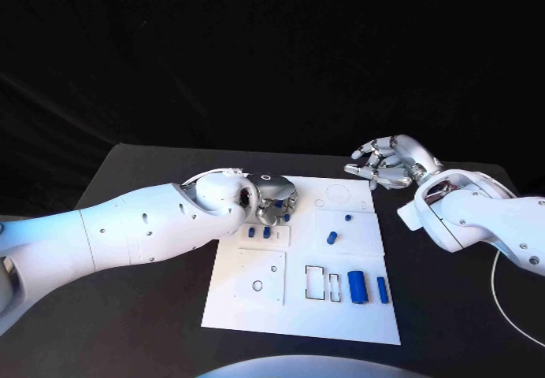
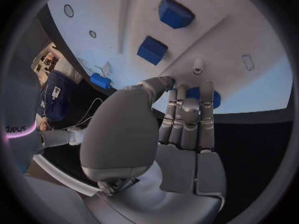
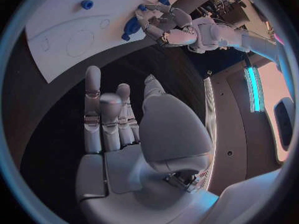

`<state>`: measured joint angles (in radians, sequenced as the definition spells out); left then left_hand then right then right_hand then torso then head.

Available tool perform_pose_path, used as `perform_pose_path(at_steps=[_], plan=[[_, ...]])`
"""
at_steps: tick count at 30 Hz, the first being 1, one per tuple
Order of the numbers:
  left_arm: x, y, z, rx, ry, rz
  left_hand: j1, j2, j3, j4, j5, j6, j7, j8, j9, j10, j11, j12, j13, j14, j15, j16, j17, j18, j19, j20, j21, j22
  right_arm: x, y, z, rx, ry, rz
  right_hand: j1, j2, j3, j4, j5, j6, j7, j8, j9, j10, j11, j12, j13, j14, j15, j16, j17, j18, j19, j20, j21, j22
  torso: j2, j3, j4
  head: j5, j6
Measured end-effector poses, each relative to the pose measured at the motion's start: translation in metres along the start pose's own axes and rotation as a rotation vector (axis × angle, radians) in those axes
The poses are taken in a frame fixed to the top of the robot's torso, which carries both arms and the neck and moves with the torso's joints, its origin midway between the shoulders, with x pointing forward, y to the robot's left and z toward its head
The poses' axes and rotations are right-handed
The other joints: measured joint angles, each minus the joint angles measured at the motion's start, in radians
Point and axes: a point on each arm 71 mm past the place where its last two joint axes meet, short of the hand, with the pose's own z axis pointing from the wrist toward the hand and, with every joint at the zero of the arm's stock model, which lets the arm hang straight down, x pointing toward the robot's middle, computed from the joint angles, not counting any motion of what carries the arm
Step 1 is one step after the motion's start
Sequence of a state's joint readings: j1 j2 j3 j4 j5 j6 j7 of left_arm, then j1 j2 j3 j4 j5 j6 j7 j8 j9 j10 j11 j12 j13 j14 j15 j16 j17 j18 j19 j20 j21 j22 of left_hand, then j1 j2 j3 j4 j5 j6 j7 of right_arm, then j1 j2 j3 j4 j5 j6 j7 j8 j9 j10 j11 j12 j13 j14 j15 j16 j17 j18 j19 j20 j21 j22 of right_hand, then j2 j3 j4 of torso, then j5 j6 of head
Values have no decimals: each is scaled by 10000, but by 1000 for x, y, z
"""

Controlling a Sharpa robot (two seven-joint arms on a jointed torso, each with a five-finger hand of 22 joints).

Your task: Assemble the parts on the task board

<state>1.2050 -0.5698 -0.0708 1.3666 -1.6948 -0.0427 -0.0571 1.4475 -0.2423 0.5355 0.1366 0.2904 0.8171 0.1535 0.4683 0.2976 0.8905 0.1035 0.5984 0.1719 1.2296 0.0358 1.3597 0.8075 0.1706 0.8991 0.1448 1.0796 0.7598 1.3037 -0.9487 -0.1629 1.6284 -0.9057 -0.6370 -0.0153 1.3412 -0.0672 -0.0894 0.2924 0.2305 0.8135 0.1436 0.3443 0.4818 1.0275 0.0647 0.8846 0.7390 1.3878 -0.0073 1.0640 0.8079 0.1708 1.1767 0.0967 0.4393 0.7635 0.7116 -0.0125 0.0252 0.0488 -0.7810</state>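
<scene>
- While the matte black worktop carries it, the flat white task board lies in the middle, marked with thin circle and rectangle outlines.
- Smooth blue parts sit on the board: a rounded long cylinder beside a slimmer bar near the front, a short peg mid-board, and two blocky cubes close to the left hand.
- Left hand, glossy silver metal, hovers above the board's far left part; its fingers curl together, tips touching a rounded blue part; whether they grip it, I cannot tell.
- Right hand hovers off the board's far right corner, fingers loosely spread, holding nothing.
</scene>
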Motion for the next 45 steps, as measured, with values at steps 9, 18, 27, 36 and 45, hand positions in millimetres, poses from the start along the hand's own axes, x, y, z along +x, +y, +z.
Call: perform_pose_path(at_steps=[9,18,27,36,45], plan=[[0,0,0,-2,22,-92,-44,-44,56,0,-44,-1,-1,-131,-79,0,1,-198,-88,0,0,1,-104,-1,-1,0,77,61,0,0,0,6,-6,0,0,0,0,0,0,-1,0,41,0,8,8,0,-17,0,0,-71,-35,-1,0,0,-46,-12,0,7,-6,8,-11],[-1,-2,1,65,75,-185,-43,-43,55,0,-82,-1,-1,-169,-97,-40,41,-262,-146,36,36,41,-111,-1,-1,0,125,133,0,0,0,4,-4,3,0,0,0,0,0,-1,0,41,0,17,16,0,-35,0,0,-77,-45,-2,0,0,-45,-25,3,6,-6,-2,-15],[0,-3,1,108,139,-242,-43,-43,112,-57,-82,161,17,-169,-107,68,38,-264,-210,127,50,158,37,1,90,18,263,327,0,0,0,0,-3,5,0,0,0,0,0,-2,-1,41,0,18,18,0,-36,0,0,-77,-45,-3,0,0,-45,-25,2,6,-6,-4,-32],[0,-3,1,95,202,-265,-36,46,223,-168,-120,429,-41,-168,-109,414,-85,-271,-201,278,-45,339,233,0,233,-52,476,578,0,0,0,3,-3,5,0,0,0,0,0,-3,-1,41,0,25,24,0,-53,1,0,-137,-79,-3,0,0,-45,-37,1,6,-5,-21,-39],[0,-3,1,69,235,-282,94,389,399,-404,-229,825,-74,-169,-114,857,-218,-294,-206,571,-178,526,617,0,578,-184,863,1015,0,0,0,2,-1,7,0,0,0,0,0,-3,-1,41,0,27,26,0,-52,1,0,-137,-78,-3,1,0,-45,-37,0,5,-5,-23,-48]])
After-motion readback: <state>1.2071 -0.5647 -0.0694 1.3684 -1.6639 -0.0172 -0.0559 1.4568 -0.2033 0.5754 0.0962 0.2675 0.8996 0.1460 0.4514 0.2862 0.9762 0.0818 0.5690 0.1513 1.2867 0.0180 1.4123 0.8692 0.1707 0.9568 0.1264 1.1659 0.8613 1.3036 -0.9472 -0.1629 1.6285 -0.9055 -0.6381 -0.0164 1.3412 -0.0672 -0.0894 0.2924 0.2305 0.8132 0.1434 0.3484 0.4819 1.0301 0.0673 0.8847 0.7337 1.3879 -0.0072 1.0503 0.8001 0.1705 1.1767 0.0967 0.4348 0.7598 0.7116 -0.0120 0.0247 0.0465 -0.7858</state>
